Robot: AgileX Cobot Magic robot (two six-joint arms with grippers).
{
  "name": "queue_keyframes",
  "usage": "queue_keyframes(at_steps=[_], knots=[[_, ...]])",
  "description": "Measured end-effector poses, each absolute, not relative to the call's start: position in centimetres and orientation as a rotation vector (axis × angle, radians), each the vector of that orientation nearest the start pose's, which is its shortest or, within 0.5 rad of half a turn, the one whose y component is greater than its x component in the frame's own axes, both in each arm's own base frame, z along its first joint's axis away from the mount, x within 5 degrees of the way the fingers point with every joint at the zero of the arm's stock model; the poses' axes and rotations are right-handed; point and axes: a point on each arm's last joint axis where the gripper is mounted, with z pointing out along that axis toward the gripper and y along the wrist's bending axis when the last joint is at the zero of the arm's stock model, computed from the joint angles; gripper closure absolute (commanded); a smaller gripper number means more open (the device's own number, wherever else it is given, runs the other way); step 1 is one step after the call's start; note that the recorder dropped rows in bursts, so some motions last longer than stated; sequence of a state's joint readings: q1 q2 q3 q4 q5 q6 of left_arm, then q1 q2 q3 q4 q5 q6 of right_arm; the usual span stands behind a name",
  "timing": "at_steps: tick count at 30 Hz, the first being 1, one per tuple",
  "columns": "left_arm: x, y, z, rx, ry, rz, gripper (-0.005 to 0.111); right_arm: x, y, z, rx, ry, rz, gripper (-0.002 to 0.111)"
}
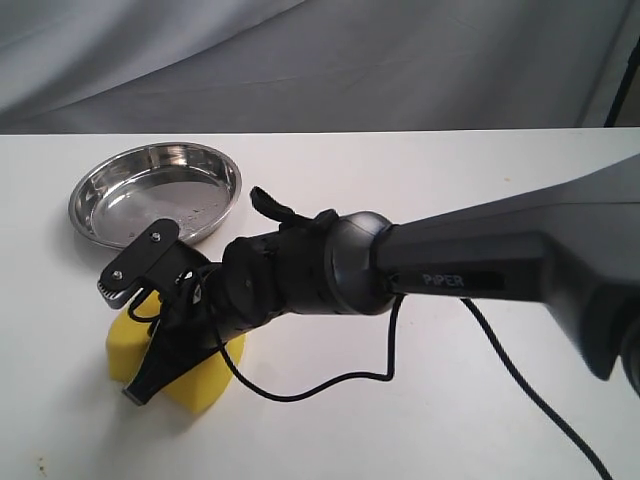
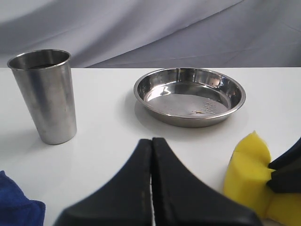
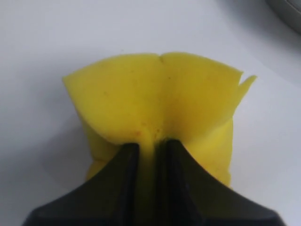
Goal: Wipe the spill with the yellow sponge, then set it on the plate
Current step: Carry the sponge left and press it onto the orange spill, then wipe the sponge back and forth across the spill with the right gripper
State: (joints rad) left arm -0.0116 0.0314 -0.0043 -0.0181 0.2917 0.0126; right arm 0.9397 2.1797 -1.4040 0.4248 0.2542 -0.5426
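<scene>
The plate point(image 1: 150, 200) stands toward the far left of the white surface point(image 1: 420, 200). In the left wrist view the plate point(image 2: 188, 101) carries only a scatter of small droplets and a faint amber mark on its floor. Well to one side of it in that view stands an upright steel cup point(image 2: 44, 96); what is inside cannot be made out. A blue cloth point(image 2: 16, 202) shows at the edge of the same view.

The sponge point(image 1: 130, 350) lies on the surface just in front of the plate, near it but apart from it. The right tool point(image 1: 150, 375) reaches across from the right side and comes down onto the sponge at a slant. In the right wrist view the right tool point(image 3: 148, 146) is clamped on the sponge point(image 3: 155, 94). It pinches a narrow fold of foam between its fingers point(image 3: 127, 160), so the block bulges and creases above the grip. A few orange specks sit near the pinch.

The left tool point(image 2: 151, 155) has its fingers pressed together with nothing between them. It sits well above the surface, with the sponge point(image 2: 247, 174) off to one side and the plate beyond it.

A black cable point(image 1: 330, 385) trails over the surface below the right arm.
</scene>
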Motion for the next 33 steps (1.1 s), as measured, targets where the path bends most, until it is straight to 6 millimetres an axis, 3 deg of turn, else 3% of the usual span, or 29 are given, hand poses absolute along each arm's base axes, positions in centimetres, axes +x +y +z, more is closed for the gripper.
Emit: queue_keyframes(at_steps=[11,22,33], knots=[[5.6,-0.1,18.7,0.010,1.802,-0.016,0.107,25.8,37.8,12.2,-1.334,2.120,0.458,0.108],[5.6,-0.1,18.7,0.010,1.802,-0.016,0.107,25.2,37.7,16.2,-1.335,2.021,0.473,0.108],[5.6,-0.1,18.7,0.010,1.802,-0.016,0.107,25.2,37.6,15.6,-1.370,2.012,0.446,0.108]])
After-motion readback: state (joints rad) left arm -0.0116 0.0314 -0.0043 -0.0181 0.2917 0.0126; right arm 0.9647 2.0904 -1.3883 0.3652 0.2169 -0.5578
